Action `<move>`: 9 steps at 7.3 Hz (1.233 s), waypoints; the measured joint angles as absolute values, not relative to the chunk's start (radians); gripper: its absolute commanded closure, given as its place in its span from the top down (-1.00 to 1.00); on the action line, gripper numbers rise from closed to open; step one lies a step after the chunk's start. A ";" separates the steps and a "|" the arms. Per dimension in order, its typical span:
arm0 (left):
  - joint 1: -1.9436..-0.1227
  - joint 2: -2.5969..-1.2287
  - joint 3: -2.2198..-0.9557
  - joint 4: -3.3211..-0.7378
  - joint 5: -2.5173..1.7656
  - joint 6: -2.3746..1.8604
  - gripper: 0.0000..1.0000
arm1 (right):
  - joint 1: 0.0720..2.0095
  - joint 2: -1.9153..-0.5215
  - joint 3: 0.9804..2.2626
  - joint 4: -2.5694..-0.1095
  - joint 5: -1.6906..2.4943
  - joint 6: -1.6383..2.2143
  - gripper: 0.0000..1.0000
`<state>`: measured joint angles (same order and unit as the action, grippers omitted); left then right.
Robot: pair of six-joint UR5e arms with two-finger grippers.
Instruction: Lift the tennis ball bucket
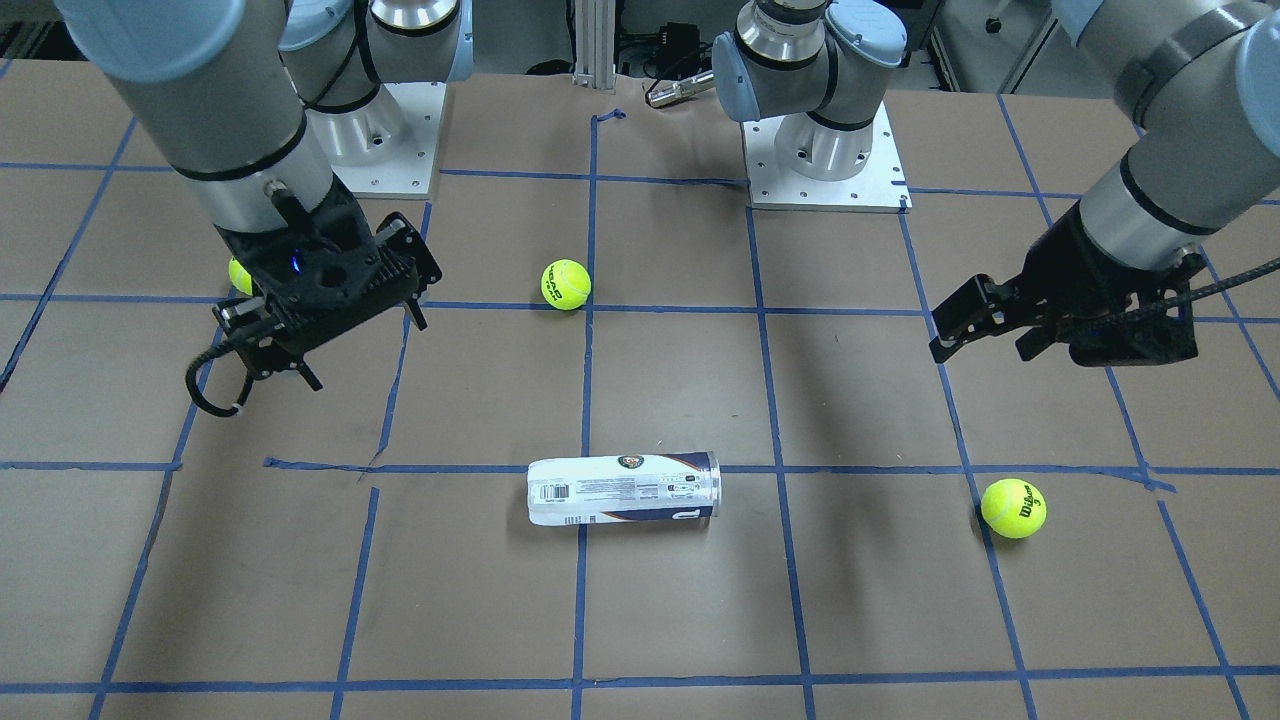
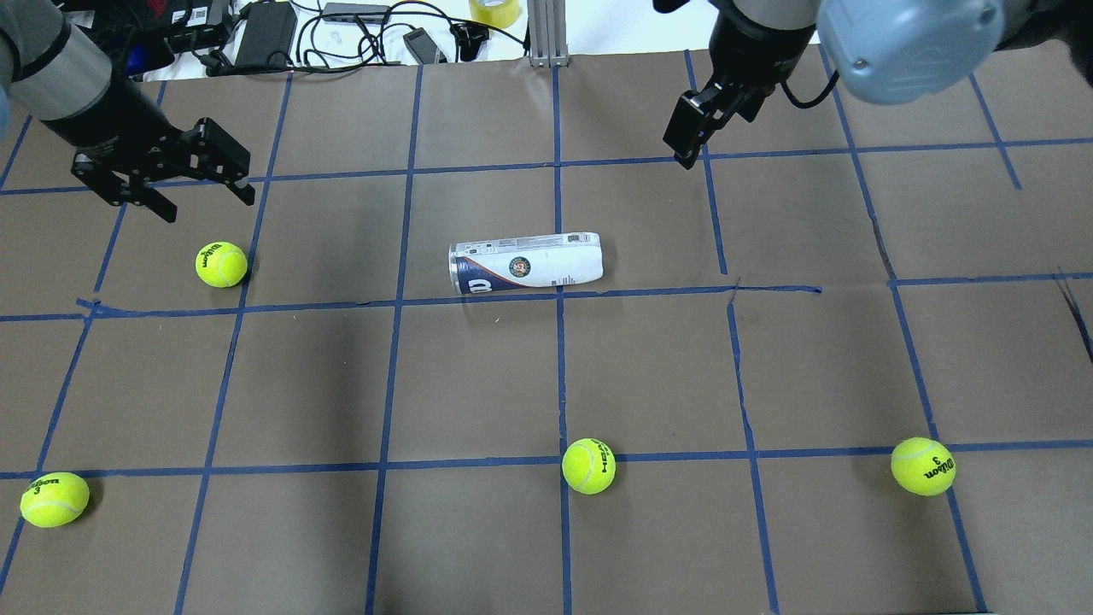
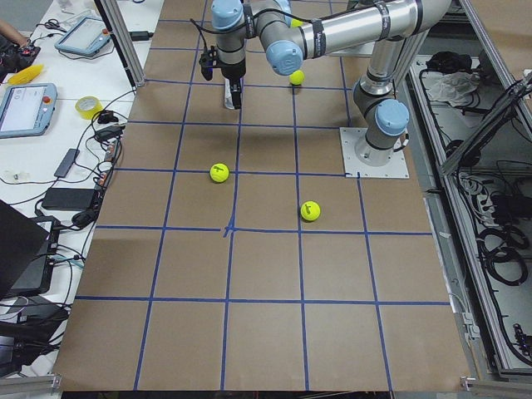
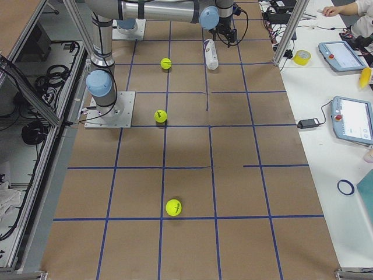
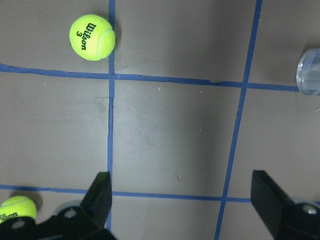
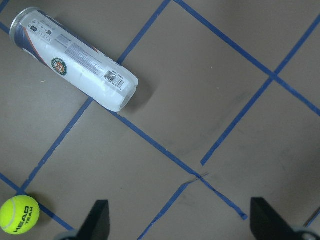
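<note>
Overhead view: the tennis ball bucket (image 2: 525,263) lies on its side on the table (image 2: 478,384), a little toward 12 o'clock from centre. Its long axis runs 9-to-3, with the navy band at the 9 o'clock end. At 10 o'clock of it, well apart, the left gripper (image 2: 205,201) hangs above the table with its fingers spread wide. At 2 o'clock of it, also apart, is the right gripper (image 6: 179,222); its wrist camera shows the fingers wide. A loose tennis ball (image 2: 221,264) sits at the bucket's 9 o'clock, near the left gripper. Another ball (image 2: 588,465) sits at about 6 o'clock.
</note>
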<state>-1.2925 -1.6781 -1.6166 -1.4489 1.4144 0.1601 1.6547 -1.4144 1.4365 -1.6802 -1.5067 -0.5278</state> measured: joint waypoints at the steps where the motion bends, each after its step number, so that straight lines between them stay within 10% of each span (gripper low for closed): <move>1: -1.293 -1.704 -1.654 -1.368 1.324 0.155 1.00 | 1.645 -1.462 1.437 -1.651 -1.514 -0.434 1.00; 9: -1.461 -1.937 -1.778 -1.084 0.994 -0.011 1.00 | 1.539 -1.542 1.454 -1.602 -1.545 0.007 1.00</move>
<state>-1.4612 -1.9373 -1.7781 -1.0842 0.9935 -0.0112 1.5389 -1.5420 1.4535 -1.6019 -1.5446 0.0073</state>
